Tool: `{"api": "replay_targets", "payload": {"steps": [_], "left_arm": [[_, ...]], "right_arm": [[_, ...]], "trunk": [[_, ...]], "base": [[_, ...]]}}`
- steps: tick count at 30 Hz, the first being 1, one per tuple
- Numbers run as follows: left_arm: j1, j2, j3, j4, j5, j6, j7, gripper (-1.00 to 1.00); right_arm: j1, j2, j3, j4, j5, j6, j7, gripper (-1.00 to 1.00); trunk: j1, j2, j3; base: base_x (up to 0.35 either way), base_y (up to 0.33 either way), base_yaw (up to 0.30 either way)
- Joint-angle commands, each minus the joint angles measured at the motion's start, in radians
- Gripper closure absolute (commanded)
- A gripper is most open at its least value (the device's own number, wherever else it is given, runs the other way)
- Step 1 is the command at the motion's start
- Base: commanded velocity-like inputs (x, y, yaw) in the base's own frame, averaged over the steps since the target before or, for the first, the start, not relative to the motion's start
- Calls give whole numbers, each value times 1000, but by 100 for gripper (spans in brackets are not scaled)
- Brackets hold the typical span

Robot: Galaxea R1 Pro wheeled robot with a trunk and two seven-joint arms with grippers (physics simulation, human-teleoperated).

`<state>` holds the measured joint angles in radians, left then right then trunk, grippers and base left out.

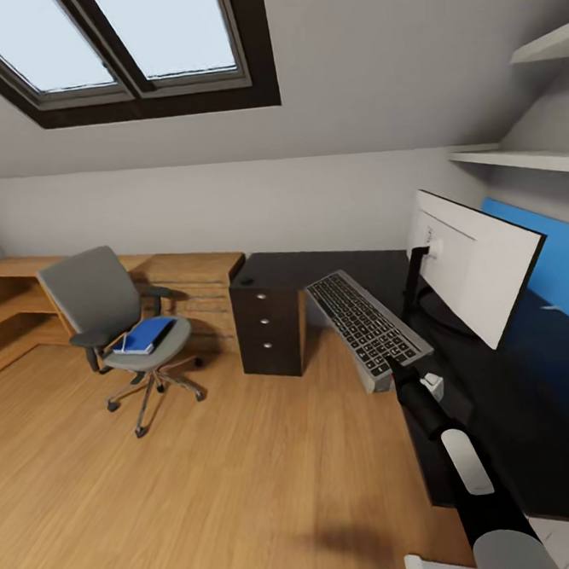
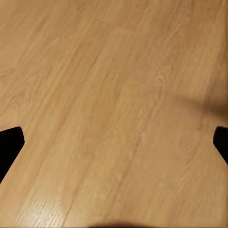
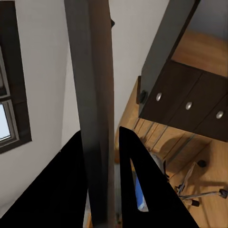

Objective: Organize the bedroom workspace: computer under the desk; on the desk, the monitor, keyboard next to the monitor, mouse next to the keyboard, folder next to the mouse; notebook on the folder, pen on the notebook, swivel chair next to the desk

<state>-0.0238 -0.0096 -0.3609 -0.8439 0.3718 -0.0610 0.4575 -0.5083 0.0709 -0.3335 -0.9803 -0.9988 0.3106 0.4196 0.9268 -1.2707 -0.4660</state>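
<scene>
My right gripper [image 1: 400, 368] is shut on the near end of the silver-grey keyboard [image 1: 364, 317], which hangs tilted over the front edge of the black desk [image 1: 317, 269]. In the right wrist view the keyboard [image 3: 90, 95] runs edge-on between the black fingers [image 3: 135, 166]. The monitor [image 1: 475, 261] stands on the desk with its white back toward me. A small dark mouse [image 1: 247, 281] lies on the desk's far left corner. The grey swivel chair [image 1: 116, 319] stands apart on the floor with the blue folder [image 1: 143, 335] on its seat. My left gripper [image 2: 114, 142] is open over bare wood floor.
A black three-drawer unit [image 1: 271, 328] supports the desk's left end. Low wooden shelving [image 1: 190, 279] lines the far wall under the skylight [image 1: 120, 41]. White wall shelves [image 1: 523, 159] hang above the blue back panel [image 1: 557, 263]. Open wood floor [image 1: 206, 479] lies between me and the chair.
</scene>
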Motion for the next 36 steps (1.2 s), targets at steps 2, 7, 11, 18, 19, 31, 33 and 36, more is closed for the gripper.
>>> {"api": "replay_targets", "payload": {"steps": [2,7,11,18,19,31,33,36], "left_arm": [[-1,1,-4,0,10,-6,6,-100],[-1,0,-4,0,10,-6,5,-100],[-1,0,-4,1,9,-6,6,-100],[-1,0,-4,2,9,-7,3,-100],[-1,1,-3,2,10,-7,2,-100],[-1,1,-5,5,9,-5,6,-100],[-1,0,-5,5,8,-5,5,-100],[-1,0,-6,5,7,-5,4,-100]], "right_arm": [[-1,1,-4,0,-10,9,4,100],[-1,1,-4,1,-11,11,5,100],[-1,1,-3,2,-11,12,5,100],[-1,1,0,15,-11,12,3,100],[-1,1,-1,16,-11,12,3,100],[-1,0,-1,17,-11,15,2,100],[-1,0,-1,17,-11,15,2,100],[-1,0,-1,17,-11,15,2,100]], "trunk": [[0,-1,-1],[0,-1,-1],[0,-1,-1],[0,-1,-1],[0,-1,-1],[0,-1,-1],[0,-1,-1],[0,-1,-1]], "base": [[235,0,-24],[299,0,-6],[188,0,-1],[119,77,0],[237,220,0],[274,184,0],[314,62,0],[318,28,0]]}}
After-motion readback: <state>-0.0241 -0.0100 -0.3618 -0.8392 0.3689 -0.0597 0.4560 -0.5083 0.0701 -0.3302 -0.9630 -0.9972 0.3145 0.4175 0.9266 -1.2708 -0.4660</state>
